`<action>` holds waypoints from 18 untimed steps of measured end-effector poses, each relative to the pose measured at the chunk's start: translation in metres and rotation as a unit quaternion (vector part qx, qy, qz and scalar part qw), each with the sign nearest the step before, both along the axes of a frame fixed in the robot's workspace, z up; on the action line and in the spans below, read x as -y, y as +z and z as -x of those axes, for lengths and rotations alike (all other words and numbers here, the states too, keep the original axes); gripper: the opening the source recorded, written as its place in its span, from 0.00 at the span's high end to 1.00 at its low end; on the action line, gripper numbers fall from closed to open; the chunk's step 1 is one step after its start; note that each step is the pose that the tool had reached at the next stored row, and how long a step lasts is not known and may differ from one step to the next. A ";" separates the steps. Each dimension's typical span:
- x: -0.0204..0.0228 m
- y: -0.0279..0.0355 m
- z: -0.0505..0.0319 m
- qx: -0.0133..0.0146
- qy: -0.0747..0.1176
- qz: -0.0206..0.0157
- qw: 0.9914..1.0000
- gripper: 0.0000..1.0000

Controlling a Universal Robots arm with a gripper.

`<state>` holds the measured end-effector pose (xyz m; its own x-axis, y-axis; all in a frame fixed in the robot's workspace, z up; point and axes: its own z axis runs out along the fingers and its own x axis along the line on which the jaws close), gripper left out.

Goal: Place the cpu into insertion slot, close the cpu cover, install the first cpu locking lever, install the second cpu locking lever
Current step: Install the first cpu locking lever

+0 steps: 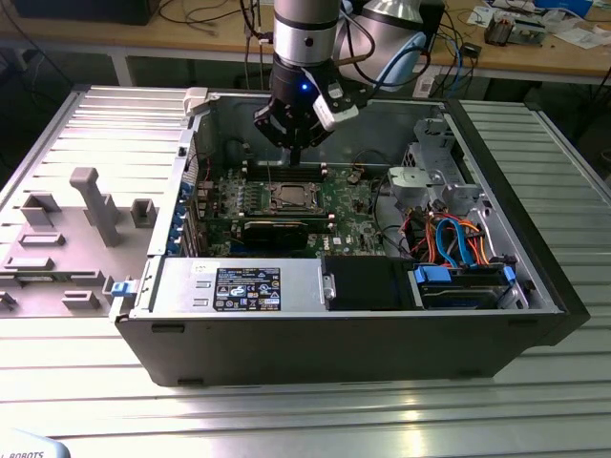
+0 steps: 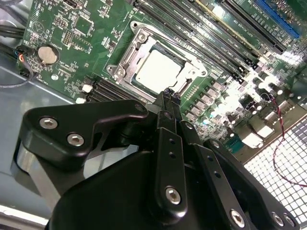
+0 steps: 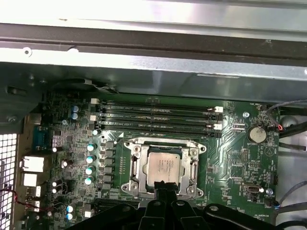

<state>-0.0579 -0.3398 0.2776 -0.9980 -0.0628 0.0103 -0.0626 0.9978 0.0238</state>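
The cpu (image 1: 290, 197) (image 2: 156, 71) (image 3: 164, 165), a silver-grey square chip, lies flat in the insertion slot (image 1: 276, 202) on the green board inside the open computer case. The cpu cover (image 2: 140, 36) (image 3: 193, 165), a silver metal frame, lies down around the chip's edges. My gripper (image 1: 294, 156) (image 2: 170, 93) (image 3: 163, 184) hangs several centimetres above the middle of the slot. Its black fingers are pressed together with nothing between them, their tips well above the chip. I cannot tell how the locking levers stand.
Black memory slots (image 3: 158, 117) run beside the socket, and more memory slots, one holding a memory stick, lie in front of it. A drive cage with blue and orange cables (image 1: 458, 248) fills the exterior view's right. A grey fixture plate (image 1: 86, 205) sits outside the case.
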 end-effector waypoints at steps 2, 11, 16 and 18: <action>0.0001 -0.0002 0.0003 0.000 0.020 0.000 1.000 0.89; 0.0001 -0.0020 0.0107 0.001 -0.014 -0.001 1.000 0.89; 0.0001 -0.0021 0.0193 0.002 -0.014 -0.001 1.000 0.89; 0.0001 -0.0021 0.0196 0.001 -0.014 -0.001 1.000 0.89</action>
<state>-0.0775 -0.3399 0.2755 -0.9994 -0.0353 0.0074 -0.0351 0.9991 0.0251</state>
